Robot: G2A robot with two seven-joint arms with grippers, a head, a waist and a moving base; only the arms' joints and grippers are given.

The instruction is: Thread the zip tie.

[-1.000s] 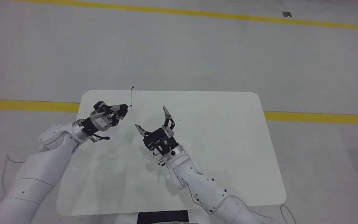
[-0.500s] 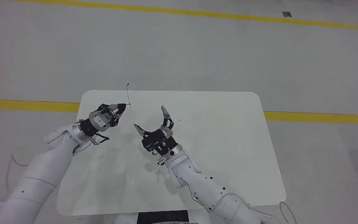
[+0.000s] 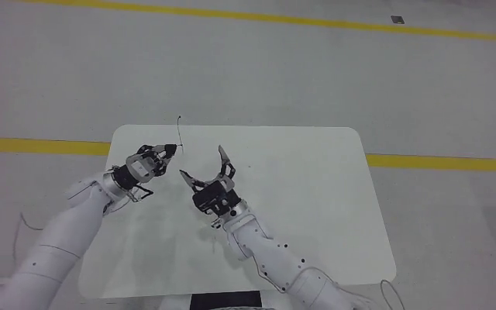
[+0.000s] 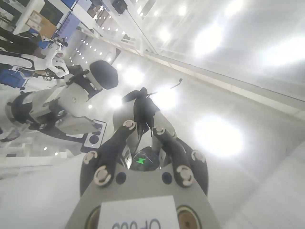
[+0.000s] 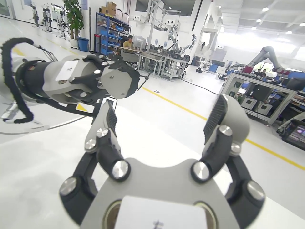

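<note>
Black zip tie pinched by left fingers; right fingers spread nearby.

Black zip tie — plain white table

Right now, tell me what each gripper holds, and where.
Left gripper pinches the zip tie near one end, the rest sticking out free; right gripper open, empty.

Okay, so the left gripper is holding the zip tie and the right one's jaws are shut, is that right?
Not quite. The right gripper has its jaws wide open with nothing between them, as the right wrist view shows. The rest holds: the left gripper is holding the zip tie.
</note>
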